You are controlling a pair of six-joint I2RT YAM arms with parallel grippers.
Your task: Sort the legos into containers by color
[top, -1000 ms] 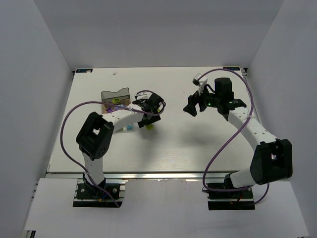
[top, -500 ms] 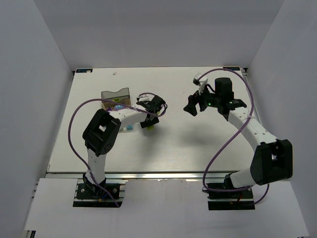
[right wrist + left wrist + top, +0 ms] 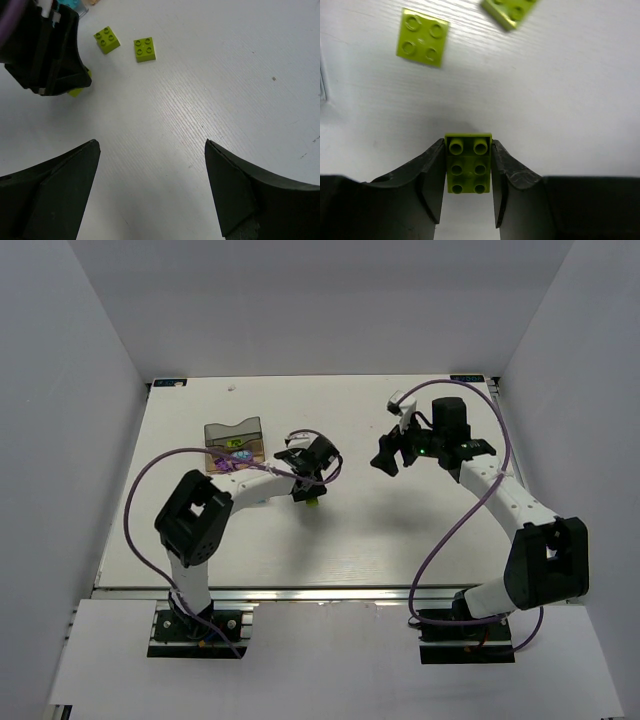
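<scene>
Top external view is showing the white desk (image 3: pixel 400 540) with both arms reaching in from the near edge. The left arm (image 3: pixel 195 520) is bending toward the middle, and the right arm (image 3: pixel 510 500) is hanging well apart on its own side. The containers (image 3: pixel 234 432) are sitting at the far left, just beyond the left arm's wrist.

The right fingers (image 3: pixel 55 190) are spread wide over bare desk, holding nothing. The left fingers (image 3: pixel 427 175) are pinching a lime-green brick (image 3: pixel 468 167) by its long sides, near mid-desk. Two loose green legos, one (image 3: pixel 422 37) and another (image 3: pixel 510 10), are lying just beyond it.

The risks, as I'm judging them: that brick is sticking out past the fingertips, so a lift could twist it loose. The trays are small too, so a release off-centre could land it in the wrong compartment.

What I'm not making out:
- whether the brick is resting on the desk or clear of it
- which tray is taking green
- the tray contents, beyond purple and teal specks
- the trays' near edge, which the left arm is covering
</scene>
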